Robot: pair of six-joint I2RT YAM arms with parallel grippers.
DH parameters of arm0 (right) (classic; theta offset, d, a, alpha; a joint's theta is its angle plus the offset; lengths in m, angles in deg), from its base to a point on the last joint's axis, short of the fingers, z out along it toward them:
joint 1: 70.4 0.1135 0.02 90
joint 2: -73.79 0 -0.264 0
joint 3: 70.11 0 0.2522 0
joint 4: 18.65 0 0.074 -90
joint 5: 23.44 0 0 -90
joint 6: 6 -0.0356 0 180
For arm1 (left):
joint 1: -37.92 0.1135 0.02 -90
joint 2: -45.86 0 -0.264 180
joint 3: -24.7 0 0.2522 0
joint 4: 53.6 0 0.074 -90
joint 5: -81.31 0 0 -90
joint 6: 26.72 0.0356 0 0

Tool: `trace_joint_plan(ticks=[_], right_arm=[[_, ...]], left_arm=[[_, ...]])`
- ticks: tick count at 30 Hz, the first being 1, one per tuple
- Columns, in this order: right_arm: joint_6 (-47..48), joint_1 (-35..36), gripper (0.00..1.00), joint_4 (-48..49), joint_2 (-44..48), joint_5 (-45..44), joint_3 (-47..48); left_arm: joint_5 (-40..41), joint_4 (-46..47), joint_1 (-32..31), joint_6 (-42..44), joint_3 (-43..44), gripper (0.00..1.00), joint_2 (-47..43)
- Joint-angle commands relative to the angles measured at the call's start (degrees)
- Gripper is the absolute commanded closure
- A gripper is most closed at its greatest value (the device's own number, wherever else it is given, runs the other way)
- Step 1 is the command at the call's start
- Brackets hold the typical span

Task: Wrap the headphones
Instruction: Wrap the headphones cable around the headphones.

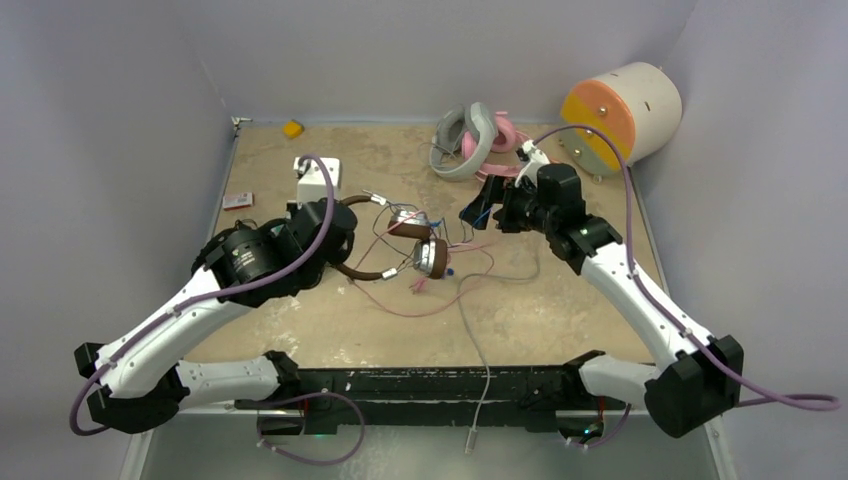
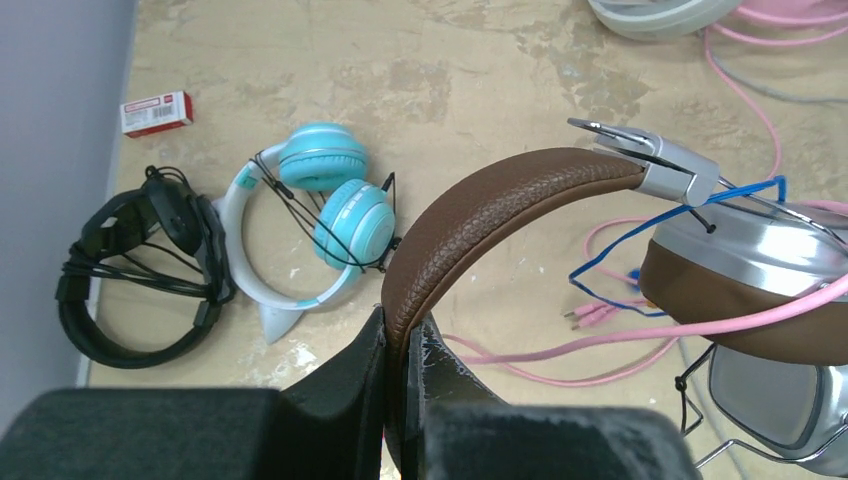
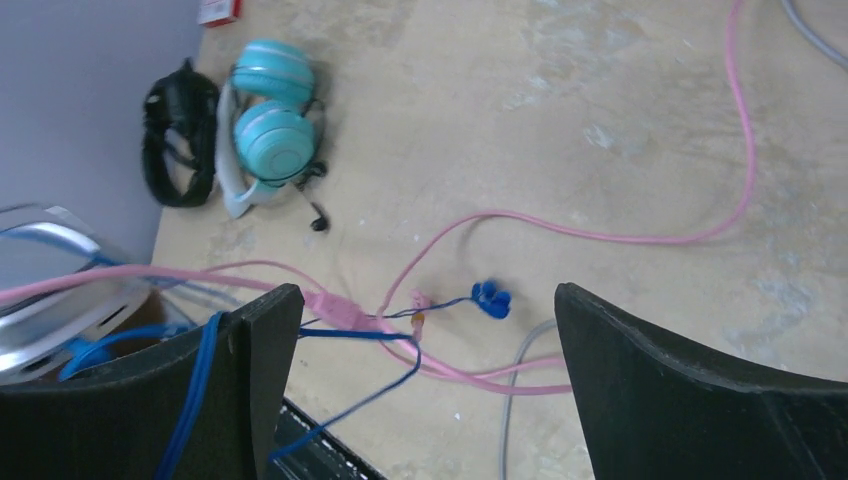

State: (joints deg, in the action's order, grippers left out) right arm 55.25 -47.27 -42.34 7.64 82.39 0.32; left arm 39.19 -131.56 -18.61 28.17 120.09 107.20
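Observation:
My left gripper (image 2: 405, 330) is shut on the brown padded band of the brown-and-silver headphones (image 2: 500, 195), which it holds above the table; in the top view this gripper (image 1: 340, 226) is left of centre. The silver ear cups (image 2: 745, 250) hang at the right, with a thin blue cable (image 2: 640, 235) and a pink cable (image 2: 590, 345) around them. My right gripper (image 3: 425, 300) stands wide open above the table, its jaws holding nothing. The blue cable (image 3: 350, 334) drapes over its left finger (image 3: 255, 340). In the top view it (image 1: 478, 210) is just right of the cups (image 1: 430, 257).
Black headphones (image 2: 140, 265) and teal-and-white headphones (image 2: 320, 215) lie wrapped near the left wall, by a small red box (image 2: 157, 112). Grey-white (image 1: 462, 140) and pink headphones (image 1: 500, 133) lie at the back. A cream cylinder (image 1: 622, 105) sits at the back right. A grey cable (image 1: 470, 320) trails over the front edge.

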Motion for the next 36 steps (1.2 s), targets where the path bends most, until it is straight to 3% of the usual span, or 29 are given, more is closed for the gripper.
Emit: trace_joint_plan(ticks=[1,2,4,6,8,13,15,20,25,31,36], right_arm=[[-6.74,-0.09,0.01,-11.00,-4.24,-8.95,5.92],[-11.50,-0.11,0.01,-9.14,-3.81,-10.35,4.10],[-13.07,-0.11,0.02,6.49,-0.87,-7.50,-4.04],[-10.04,-0.10,0.03,26.47,1.07,-4.95,-11.52],[-2.80,-0.09,0.03,34.29,1.65,1.12,-14.05],[10.23,-0.11,0.02,6.78,-2.63,7.13,-0.34],[12.99,-0.11,0.03,0.90,-3.46,6.08,2.63],[9.19,-0.11,0.03,6.55,1.87,5.59,-2.82],[9.71,-0.11,0.05,1.21,3.17,0.14,-3.21],[10.59,-0.04,0.16,13.86,5.96,3.97,-14.70],[14.12,-0.11,0.30,20.72,4.03,8.61,-17.27]], left_arm=[[-5.83,9.65,4.40,0.74,0.32,1.00,-1.36],[-7.75,10.64,5.10,1.21,-0.04,1.00,-1.36],[-11.43,12.55,6.30,2.09,-0.48,1.00,-1.40],[-13.84,13.42,6.84,2.26,-0.23,1.00,-1.36],[-14.56,13.03,7.03,2.49,0.52,1.00,-1.19],[-9.15,9.63,8.71,3.38,2.04,1.00,-1.00],[-7.25,9.41,9.42,3.96,2.05,1.00,-1.32],[-6.91,10.69,10.47,5.26,1.20,1.00,-0.83],[-6.06,8.25,10.97,5.44,4.04,1.00,-0.56],[-1.07,5.25,11.04,7.61,11.27,1.00,-2.31],[-4.34,3.68,11.03,8.18,15.91,1.00,-3.86]])
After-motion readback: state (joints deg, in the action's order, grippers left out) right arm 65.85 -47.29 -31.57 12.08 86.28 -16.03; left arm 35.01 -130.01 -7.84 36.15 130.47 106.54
